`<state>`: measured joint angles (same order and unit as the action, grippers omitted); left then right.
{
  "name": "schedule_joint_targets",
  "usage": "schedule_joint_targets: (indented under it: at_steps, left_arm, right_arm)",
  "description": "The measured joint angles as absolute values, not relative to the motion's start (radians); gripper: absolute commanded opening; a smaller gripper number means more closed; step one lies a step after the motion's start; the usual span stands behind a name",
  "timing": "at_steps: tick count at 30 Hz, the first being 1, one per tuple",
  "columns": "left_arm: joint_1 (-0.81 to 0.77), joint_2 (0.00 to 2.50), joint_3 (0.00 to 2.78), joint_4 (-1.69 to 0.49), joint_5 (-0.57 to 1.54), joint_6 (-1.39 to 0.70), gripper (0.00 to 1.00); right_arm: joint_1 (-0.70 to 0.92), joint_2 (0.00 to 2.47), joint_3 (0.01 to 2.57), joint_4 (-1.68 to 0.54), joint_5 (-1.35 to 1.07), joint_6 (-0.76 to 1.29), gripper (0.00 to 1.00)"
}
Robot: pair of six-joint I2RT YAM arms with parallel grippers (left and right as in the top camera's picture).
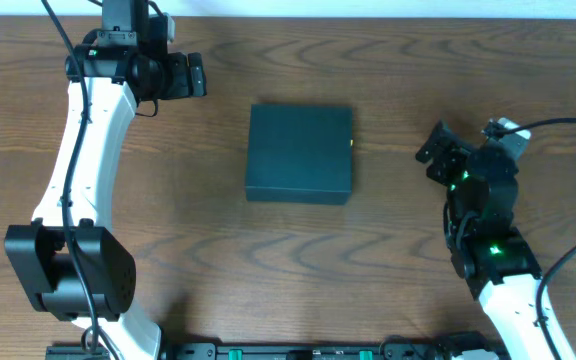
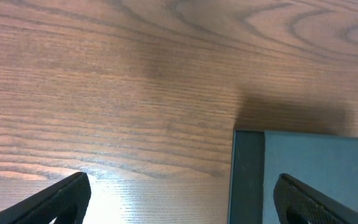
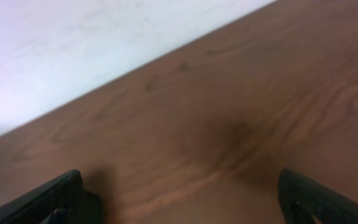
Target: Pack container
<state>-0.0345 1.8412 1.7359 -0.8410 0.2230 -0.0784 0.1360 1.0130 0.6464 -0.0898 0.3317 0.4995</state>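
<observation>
Listing from my own fingertips outward.

1. Left gripper [image 2: 182, 183]: fingers [image 2: 61, 200] spread wide and released, nothing between them. In the left wrist view they frame bare wood, with one corner of the box just ahead of the right-hand finger.
2. Right gripper [image 3: 179, 180]: fingers [image 3: 325, 199] likewise parted and holding nothing. It is pointed at bare wood, away from the box.
3. Table [image 1: 298, 270]: brown wood grain. No loose goods for packing show in any view.
4. Container [image 1: 299, 153]: dark teal rectangular box, lying flat near the middle of the table between my two arms. Its lid [image 1: 303, 135] appears to be down, flush with the walls. The left gripper sits near its far-left corner but apart from it, and the right gripper stands off to its right, not touching.
5. Pale surface [image 3: 73, 43]: beyond the table's far edge, seen by the right wrist and the overhead camera; too blurred to name.

Step in hand, as I judge it: both hands are idle beside a shut box, so this is either the very start or the close of the packing; I cannot tell which, since the inside is hidden.

Next move, if packing is yet to begin: one hand steadies a wall while the other catches the lid's free edge and swings it up on its hinge.
</observation>
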Motion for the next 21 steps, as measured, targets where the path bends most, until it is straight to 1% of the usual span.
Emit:
schedule_joint_targets:
  at_steps: [14, 21]
  left_arm:
    - [-0.035, 1.841, 1.736, -0.845, 0.193, -0.078, 0.95]
    - [-0.033, 1.801, 1.736, -0.975, 0.077, -0.079, 0.95]
  right_arm:
    - [0.136, 1.013, 0.646, -0.340, 0.330, 0.500, 0.99]
    - [0.136, 1.013, 0.646, -0.368, 0.330, 0.500, 0.99]
